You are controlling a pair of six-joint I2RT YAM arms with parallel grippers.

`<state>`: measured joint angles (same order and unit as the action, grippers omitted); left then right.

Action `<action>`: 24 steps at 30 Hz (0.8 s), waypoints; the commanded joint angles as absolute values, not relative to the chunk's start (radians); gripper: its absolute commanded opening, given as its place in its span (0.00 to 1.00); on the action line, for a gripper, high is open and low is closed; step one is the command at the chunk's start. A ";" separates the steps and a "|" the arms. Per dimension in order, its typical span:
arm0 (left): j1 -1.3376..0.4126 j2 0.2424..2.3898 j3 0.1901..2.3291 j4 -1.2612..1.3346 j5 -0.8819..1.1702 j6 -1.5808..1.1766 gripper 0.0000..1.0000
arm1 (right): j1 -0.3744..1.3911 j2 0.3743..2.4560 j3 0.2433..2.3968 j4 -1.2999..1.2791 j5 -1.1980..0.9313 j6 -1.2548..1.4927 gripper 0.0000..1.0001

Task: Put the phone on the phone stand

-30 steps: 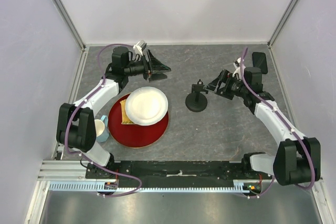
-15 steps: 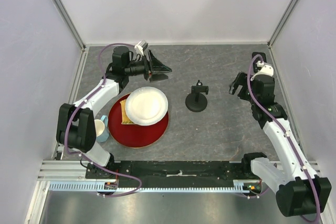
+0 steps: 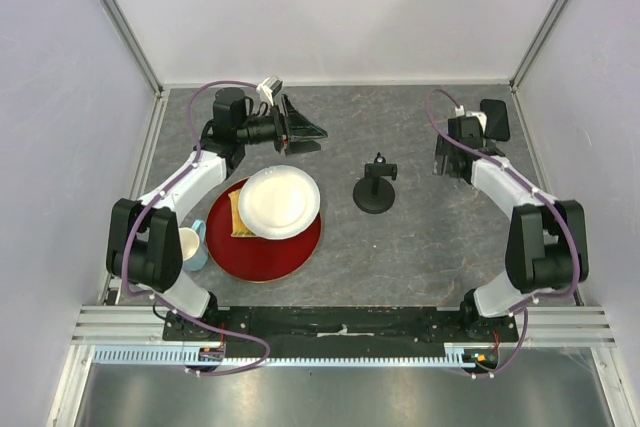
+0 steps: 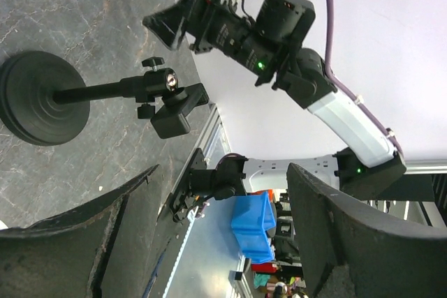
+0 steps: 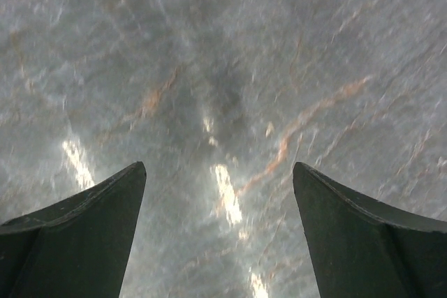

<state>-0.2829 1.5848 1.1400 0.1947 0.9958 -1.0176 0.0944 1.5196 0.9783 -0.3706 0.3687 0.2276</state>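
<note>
At the surface's far right corner the phone [image 3: 495, 119] lies flat, just beside the right hand [image 3: 449, 159], which points down, spread and empty, probably lining up a pickup. The phone stand [image 3: 374, 192] stands mid-surface, nothing on it; the left hand [image 3: 312, 135], spread too, faces it.

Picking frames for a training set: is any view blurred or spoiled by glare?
Right wrist view: the table looks smeared and soft, with white glare streaks. Left wrist view: the phone stand is sharp, the wall behind bright. Top external view: even light, no glare.
</note>
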 commanded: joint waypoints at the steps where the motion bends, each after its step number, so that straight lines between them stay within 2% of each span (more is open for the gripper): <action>1: -0.285 1.542 1.164 0.235 1.025 -1.037 0.78 | 0.095 1.629 1.129 -0.301 0.492 0.131 0.93; 7: -0.288 1.537 1.163 0.242 1.028 -1.043 0.78 | 0.086 1.844 1.362 -0.275 0.566 0.048 0.92; 16: -0.288 1.546 1.147 0.294 1.048 -1.086 0.78 | -0.081 2.175 1.805 -0.259 0.099 0.040 0.92; 19: -0.288 1.543 1.144 0.299 1.048 -1.088 0.78 | -0.132 2.242 1.910 -0.291 0.026 0.038 0.98; 24: -0.291 1.551 1.140 0.307 1.048 -1.095 0.78 | -0.215 2.286 1.973 -0.311 0.002 0.051 0.98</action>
